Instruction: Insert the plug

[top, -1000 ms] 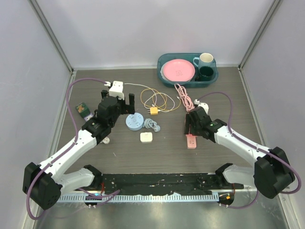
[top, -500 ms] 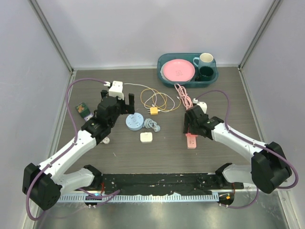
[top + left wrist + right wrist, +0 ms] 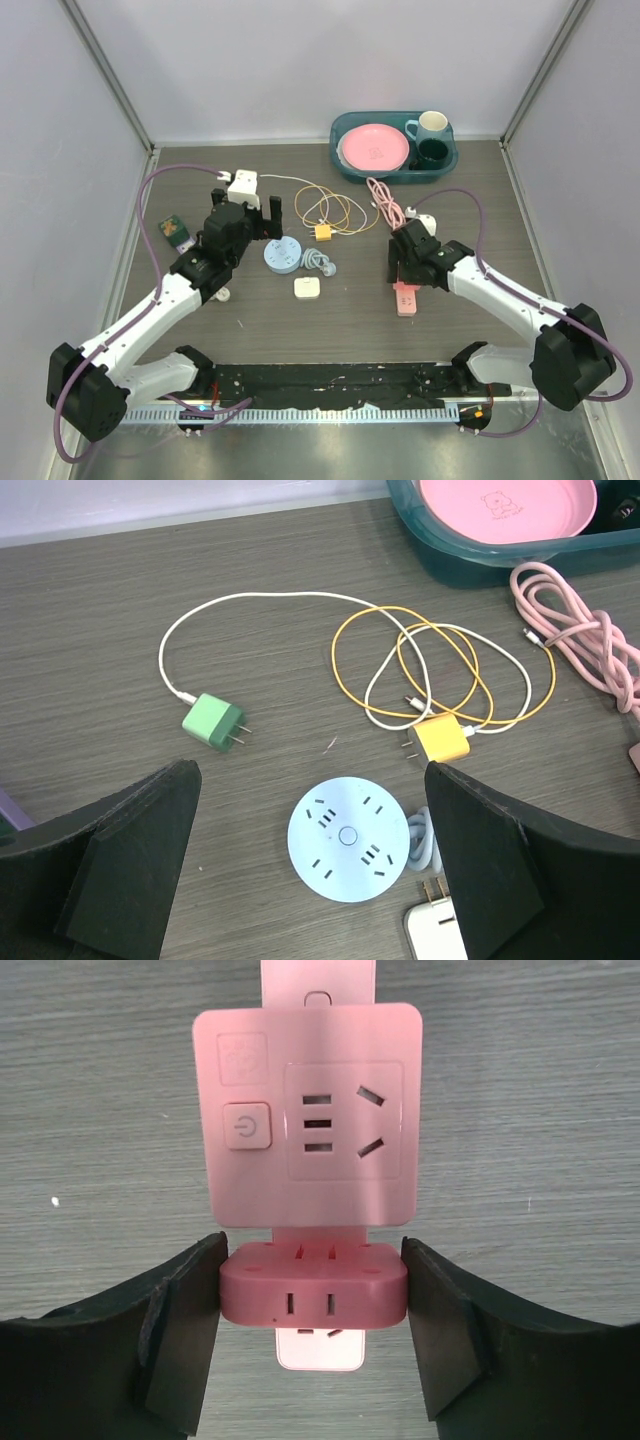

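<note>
The right gripper (image 3: 313, 1280) is mostly open around a pink adaptor (image 3: 313, 1295), its fingers (image 3: 185, 1310) at the adaptor's two ends. The adaptor's near face shows two small slots. Just beyond it lies a pink socket (image 3: 310, 1120) on the table (image 3: 540, 1110), bearing a button (image 3: 247, 1127) with a power symbol, three short slots and two slanted ones. The square mark above the button is too faint to read. From the top view the pink pieces (image 3: 406, 299) sit under the right gripper (image 3: 405, 275), right of centre. The left gripper (image 3: 310, 772) hangs wide open and empty above a round blue socket (image 3: 348, 835). Near that socket lie a green plug (image 3: 213, 723) on a white cable, a yellow plug (image 3: 442, 740) and a white charger (image 3: 435, 930). A pink plate (image 3: 505, 502) in the tray (image 3: 500, 565) carries a small bear drawing.
</note>
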Robot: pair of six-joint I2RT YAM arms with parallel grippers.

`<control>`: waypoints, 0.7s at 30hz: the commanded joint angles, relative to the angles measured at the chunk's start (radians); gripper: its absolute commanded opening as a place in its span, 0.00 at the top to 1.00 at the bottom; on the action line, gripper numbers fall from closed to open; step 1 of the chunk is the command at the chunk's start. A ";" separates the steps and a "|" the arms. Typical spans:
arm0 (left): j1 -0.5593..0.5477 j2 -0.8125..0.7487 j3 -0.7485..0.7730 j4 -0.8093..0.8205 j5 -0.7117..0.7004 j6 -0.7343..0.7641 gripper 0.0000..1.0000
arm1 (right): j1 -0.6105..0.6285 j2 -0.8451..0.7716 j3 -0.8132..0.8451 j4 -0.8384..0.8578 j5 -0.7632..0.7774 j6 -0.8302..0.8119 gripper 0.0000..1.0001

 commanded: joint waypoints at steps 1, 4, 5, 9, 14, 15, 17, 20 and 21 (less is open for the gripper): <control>0.004 -0.026 -0.005 0.018 0.017 -0.015 0.00 | 0.006 -0.054 0.123 -0.010 0.020 -0.013 0.20; 0.004 -0.028 0.001 0.009 0.028 -0.029 0.00 | 0.005 -0.062 0.174 -0.005 0.019 -0.029 0.12; 0.004 -0.026 0.004 -0.002 0.036 -0.035 0.00 | 0.006 -0.063 0.182 -0.002 0.016 -0.032 0.10; 0.004 -0.026 0.012 -0.031 0.042 -0.057 0.00 | 0.008 -0.049 0.197 0.004 0.019 -0.056 0.07; 0.004 -0.028 0.018 -0.086 0.040 -0.093 0.00 | 0.006 -0.043 0.202 0.089 -0.136 -0.098 0.08; 0.006 -0.026 0.018 -0.092 0.036 -0.104 0.00 | 0.008 -0.037 0.199 0.109 -0.191 -0.098 0.08; 0.004 -0.021 0.018 -0.117 0.028 -0.129 0.00 | 0.015 -0.013 0.183 0.171 -0.250 -0.101 0.09; 0.006 -0.009 0.033 -0.164 0.006 -0.153 0.00 | 0.035 0.055 0.167 0.238 -0.349 -0.078 0.09; 0.004 0.003 0.039 -0.177 0.002 -0.155 0.00 | 0.040 0.072 0.160 0.257 -0.372 -0.072 0.10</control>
